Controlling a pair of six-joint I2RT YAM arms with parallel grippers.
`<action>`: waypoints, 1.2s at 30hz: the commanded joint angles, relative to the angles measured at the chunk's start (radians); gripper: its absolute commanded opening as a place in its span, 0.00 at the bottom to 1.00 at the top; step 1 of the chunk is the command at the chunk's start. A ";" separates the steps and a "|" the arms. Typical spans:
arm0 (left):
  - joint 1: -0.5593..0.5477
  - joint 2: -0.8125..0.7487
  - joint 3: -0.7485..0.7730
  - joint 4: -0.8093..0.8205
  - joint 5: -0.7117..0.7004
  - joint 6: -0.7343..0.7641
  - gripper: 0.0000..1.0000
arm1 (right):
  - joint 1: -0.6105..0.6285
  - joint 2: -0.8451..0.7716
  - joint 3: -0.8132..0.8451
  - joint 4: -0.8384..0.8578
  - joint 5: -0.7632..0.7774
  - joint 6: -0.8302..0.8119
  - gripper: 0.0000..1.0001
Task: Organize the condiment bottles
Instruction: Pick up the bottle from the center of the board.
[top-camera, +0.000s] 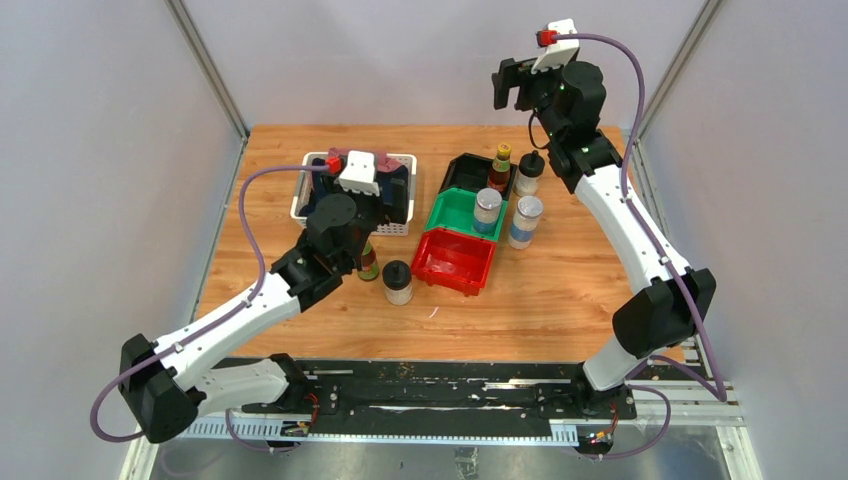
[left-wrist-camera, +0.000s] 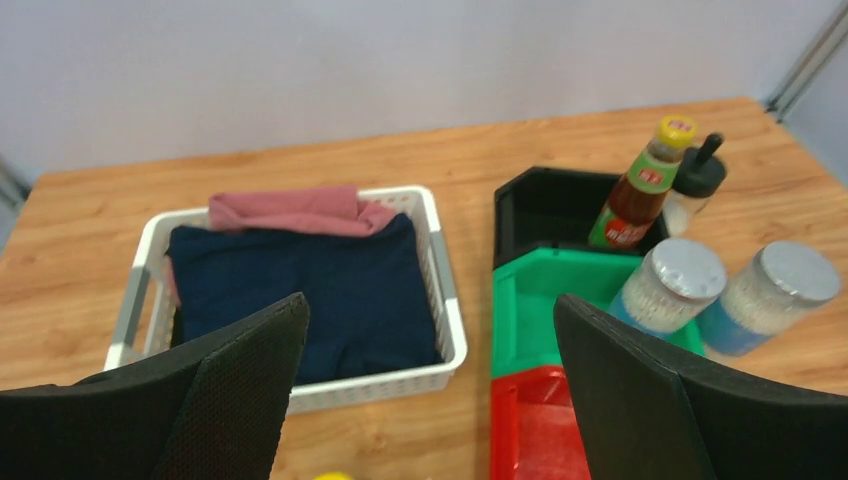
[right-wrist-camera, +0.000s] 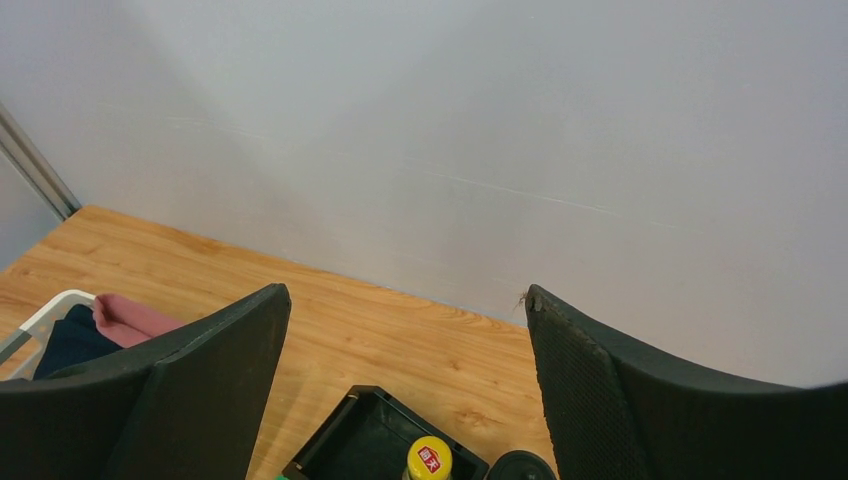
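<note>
Jaws wide open on left gripper (left-wrist-camera: 430, 310) and right gripper (right-wrist-camera: 405, 295); sauce bottle (right-wrist-camera: 430, 460) at right's 6 o'clock could topple if a finger clips its cap

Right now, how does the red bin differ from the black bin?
The black bin sits at the far end of the row, the red bin at the near end. The black bin holds a yellow-capped sauce bottle; the red bin holds nothing. Both are open-topped plastic bins of like shape, flanking the green bin.
</note>
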 joint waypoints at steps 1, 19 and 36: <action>-0.045 -0.042 -0.034 -0.088 -0.218 -0.023 1.00 | -0.015 -0.016 0.005 -0.006 -0.042 0.014 0.91; -0.063 -0.256 -0.256 -0.150 -0.266 -0.170 0.97 | -0.014 0.006 -0.003 -0.031 -0.070 -0.016 0.91; -0.063 -0.443 -0.493 -0.055 -0.042 -0.155 0.98 | -0.015 0.009 0.001 -0.031 -0.106 -0.029 0.91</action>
